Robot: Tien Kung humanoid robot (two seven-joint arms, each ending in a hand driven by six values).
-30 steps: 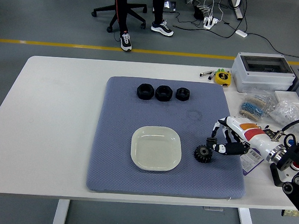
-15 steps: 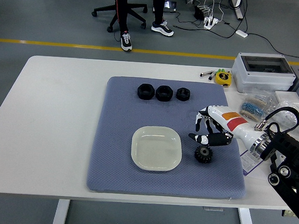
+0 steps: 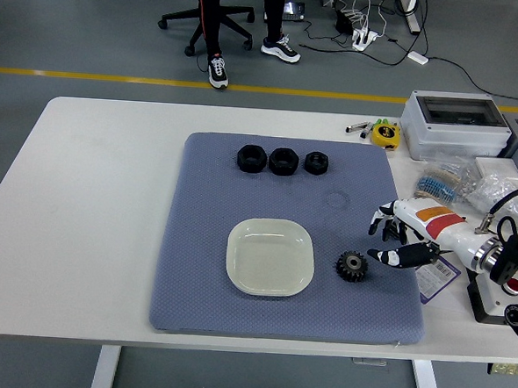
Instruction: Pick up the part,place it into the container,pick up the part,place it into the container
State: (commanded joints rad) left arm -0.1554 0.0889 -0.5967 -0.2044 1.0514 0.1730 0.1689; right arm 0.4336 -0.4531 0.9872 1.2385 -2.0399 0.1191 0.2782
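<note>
A black gear (image 3: 351, 266) lies flat on the blue-grey mat (image 3: 208, 305), just right of the pale square plate (image 3: 270, 257), which holds nothing. Three black nut-like parts (image 3: 283, 161) sit in a row at the mat's far edge. My right hand (image 3: 394, 240) hovers a little to the right of the gear, apart from it, fingers spread and holding nothing. The left arm does not show.
Right of the mat lie a grey electrical box (image 3: 455, 125), bags of small parts (image 3: 444, 186), a yellow tape measure (image 3: 386, 133) and a printed card (image 3: 436, 277). A seated person's legs and an office chair (image 3: 208, 15) are beyond the table.
My right hand had been reaching over the gear half a second ago; it has drawn back to the right. The gear still lies in the same spot on the mat.
</note>
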